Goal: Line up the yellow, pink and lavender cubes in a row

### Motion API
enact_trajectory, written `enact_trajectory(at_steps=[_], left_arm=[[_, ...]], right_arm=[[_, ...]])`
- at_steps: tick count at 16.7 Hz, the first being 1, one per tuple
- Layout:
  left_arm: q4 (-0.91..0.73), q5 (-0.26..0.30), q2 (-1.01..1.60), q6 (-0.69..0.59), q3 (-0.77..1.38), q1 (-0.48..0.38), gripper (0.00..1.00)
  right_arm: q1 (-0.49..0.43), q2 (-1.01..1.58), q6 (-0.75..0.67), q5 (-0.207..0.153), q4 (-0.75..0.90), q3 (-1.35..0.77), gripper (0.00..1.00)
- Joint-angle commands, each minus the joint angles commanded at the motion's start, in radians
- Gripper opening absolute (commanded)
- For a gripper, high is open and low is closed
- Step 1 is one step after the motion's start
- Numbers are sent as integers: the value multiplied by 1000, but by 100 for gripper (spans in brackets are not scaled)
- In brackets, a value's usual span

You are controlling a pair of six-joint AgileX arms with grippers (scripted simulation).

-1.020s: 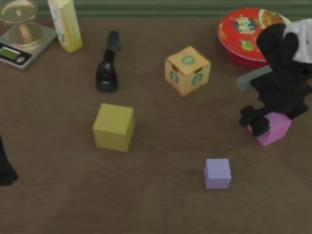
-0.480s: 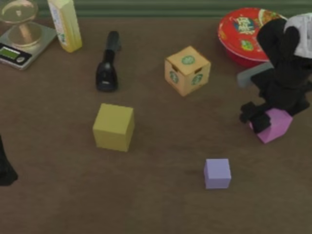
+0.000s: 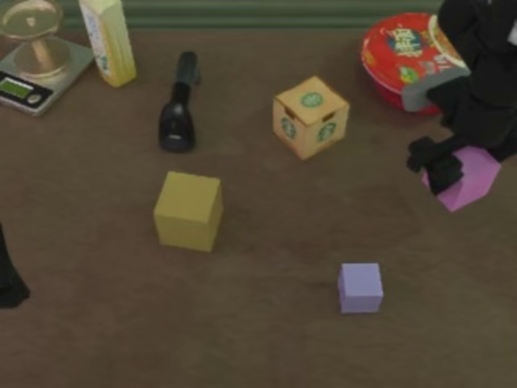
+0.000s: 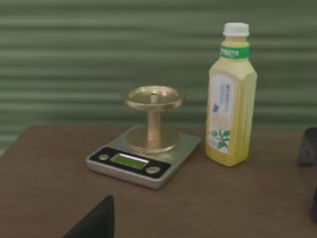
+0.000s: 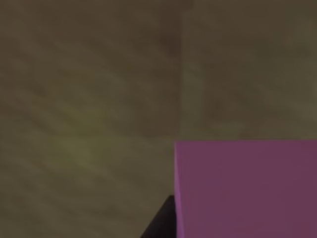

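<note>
The pink cube (image 3: 475, 181) hangs tilted above the table at the right edge, with my right gripper (image 3: 451, 173) shut on it; in the right wrist view the pink cube (image 5: 245, 188) fills the lower corner beside one dark finger (image 5: 161, 224). The yellow cube (image 3: 188, 210) rests left of centre. The lavender cube (image 3: 360, 287) lies near the front, right of centre. My left gripper (image 3: 6, 279) is parked open at the left edge, holding nothing.
An orange-tan box with green logos (image 3: 310, 116) stands behind centre. A black scanner (image 3: 178, 105), a yellow bottle (image 3: 108, 39) and a scale (image 3: 36, 65) sit at the back left. A red bowl (image 3: 408, 56) is at the back right.
My right gripper has risen and shifted toward the back right with the pink cube, which now sits tilted off the table. The other cubes and the left arm have not moved.
</note>
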State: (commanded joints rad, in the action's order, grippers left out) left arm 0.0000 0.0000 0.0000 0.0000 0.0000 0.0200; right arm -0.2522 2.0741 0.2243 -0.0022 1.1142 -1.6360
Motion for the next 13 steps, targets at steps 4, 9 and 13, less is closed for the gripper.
enact_trajectory(at_steps=[4, 9, 13], left_arm=[[0, 0, 0, 0, 0, 0, 100], [0, 0, 0, 0, 0, 0, 100], [0, 0, 0, 0, 0, 0, 100]], right_arm=[[-5, 6, -15, 0, 0, -1, 0], [-126, 16, -227, 3, 24, -26, 0], [-282, 15, -544, 7, 50, -37, 0]])
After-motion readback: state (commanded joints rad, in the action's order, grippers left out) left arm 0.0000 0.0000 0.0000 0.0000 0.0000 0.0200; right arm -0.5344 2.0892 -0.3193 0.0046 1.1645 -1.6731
